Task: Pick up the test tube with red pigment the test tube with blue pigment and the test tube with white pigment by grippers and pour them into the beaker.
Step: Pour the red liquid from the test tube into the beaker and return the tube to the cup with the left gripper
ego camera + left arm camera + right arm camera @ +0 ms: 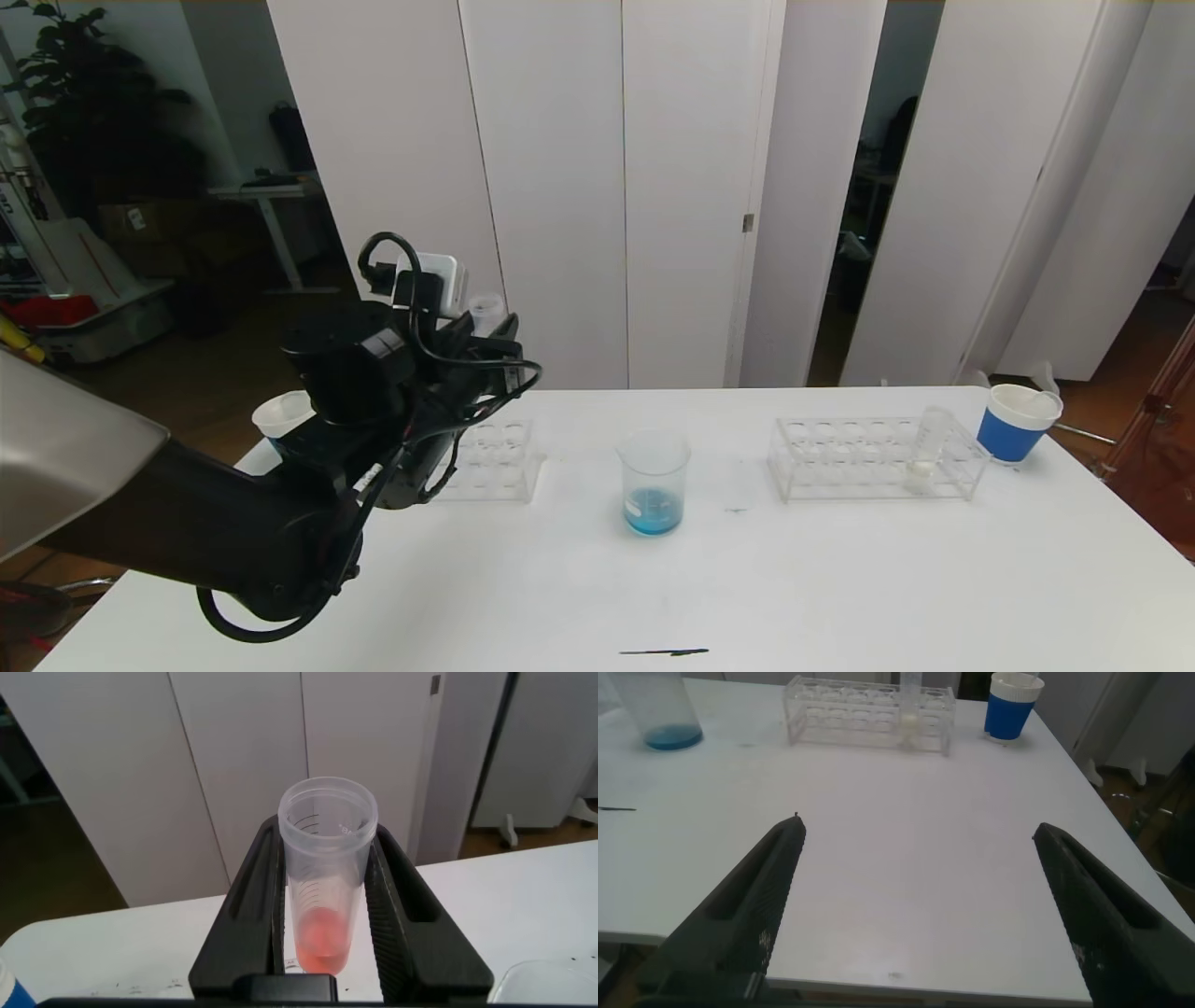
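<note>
My left gripper point(493, 334) is raised above the table's left part, shut on the test tube with red pigment point(325, 887). The tube stands upright between the jaws, orange-red pigment at its base, its open rim point(485, 306) above the fingers. The beaker point(653, 481) stands mid-table to the right of that gripper, with blue liquid in its bottom. The test tube with white pigment point(926, 453) stands in the right rack. The test tube with blue pigment is out of view. My right gripper point(917, 831) hangs open and empty over the table's near right part.
A clear rack point(490, 457) sits under my left arm and a second rack point(873, 457) to the right of the beaker. Blue-and-white paper cups stand at the far right point(1016, 420) and far left point(280, 415). A black mark point(663, 651) lies near the front edge.
</note>
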Robot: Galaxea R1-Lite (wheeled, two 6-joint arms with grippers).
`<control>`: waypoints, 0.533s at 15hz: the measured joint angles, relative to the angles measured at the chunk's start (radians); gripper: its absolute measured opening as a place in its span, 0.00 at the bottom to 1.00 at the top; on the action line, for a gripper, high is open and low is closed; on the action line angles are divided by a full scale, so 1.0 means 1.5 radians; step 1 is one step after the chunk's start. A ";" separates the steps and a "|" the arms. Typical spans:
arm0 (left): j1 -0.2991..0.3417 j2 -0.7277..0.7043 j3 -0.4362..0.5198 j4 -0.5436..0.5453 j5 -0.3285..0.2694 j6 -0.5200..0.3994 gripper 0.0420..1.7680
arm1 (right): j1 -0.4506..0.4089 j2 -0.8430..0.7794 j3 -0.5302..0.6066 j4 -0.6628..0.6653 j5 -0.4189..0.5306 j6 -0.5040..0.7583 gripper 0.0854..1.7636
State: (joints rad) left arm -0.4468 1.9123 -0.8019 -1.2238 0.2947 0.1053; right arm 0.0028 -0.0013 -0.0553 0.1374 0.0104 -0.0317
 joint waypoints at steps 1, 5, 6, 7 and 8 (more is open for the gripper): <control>-0.003 -0.015 -0.004 0.014 -0.054 0.001 0.32 | 0.000 0.000 0.000 0.000 0.000 0.000 0.99; -0.010 -0.039 -0.022 0.062 -0.255 0.031 0.32 | 0.000 0.000 0.000 0.000 0.000 0.000 0.99; -0.010 -0.035 -0.028 0.064 -0.298 0.034 0.32 | 0.000 0.000 0.000 0.000 0.000 0.000 0.99; -0.011 -0.027 -0.036 0.064 -0.332 0.038 0.32 | 0.000 0.000 0.000 0.000 0.000 0.000 0.99; -0.011 -0.015 -0.047 0.064 -0.354 0.047 0.32 | 0.000 0.000 0.000 0.000 0.000 0.000 0.99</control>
State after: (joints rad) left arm -0.4636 1.8896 -0.8726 -1.1285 -0.2366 0.1764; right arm 0.0028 -0.0013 -0.0553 0.1370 0.0100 -0.0313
